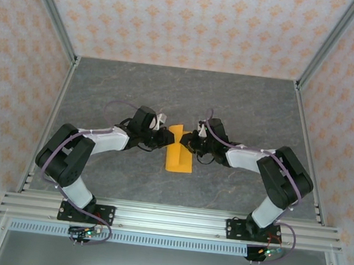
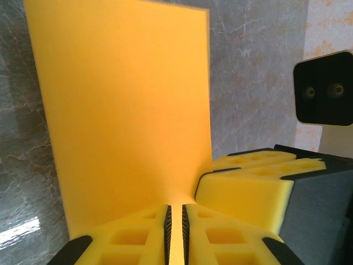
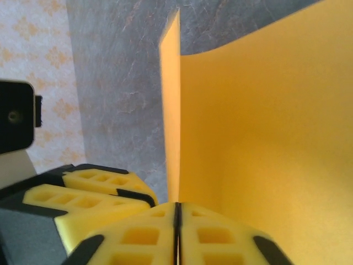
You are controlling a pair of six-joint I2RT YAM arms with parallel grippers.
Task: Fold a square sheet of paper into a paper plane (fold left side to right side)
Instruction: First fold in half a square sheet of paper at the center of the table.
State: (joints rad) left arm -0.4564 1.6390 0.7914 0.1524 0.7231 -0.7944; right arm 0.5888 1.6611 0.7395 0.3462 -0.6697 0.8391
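- The orange sheet (image 1: 178, 157) lies at the middle of the worktop (image 1: 105, 92). It looks like a narrow strip with its long axis running 12 to 6 o'clock in the top view.
- The 6 o'clock end rests flat on the worktop. The 12 o'clock end is lifted and curls up between my two arms.
- My left tool (image 2: 175, 232) comes in from 9 o'clock. Its jaws stand slightly apart with a clear gap between them, letting go of the sheet's edge, and the paper stands up and away from it in the wrist view.
- My right tool (image 3: 177, 223) comes in from 3 o'clock, clamped tight. The paper's edge runs straight down into the seam between its pads (image 3: 138, 234), so I read it as gripping the sheet.
- The two tools sit just beside each other on the raised end, almost nose to nose. Each wrist view shows the other tool's yellow pads close alongside.
- The fold goes left over right, so what matters is that the sheet's long axis lies square to the line joining the tools. I judge the right tool must carry the edge across towards 3 o'clock as the left one lets go.
- Neither arm is nearer, as both are already at the paper. The risk I see is a skewed crease if the lifted end twists off the 12-to-6 line.
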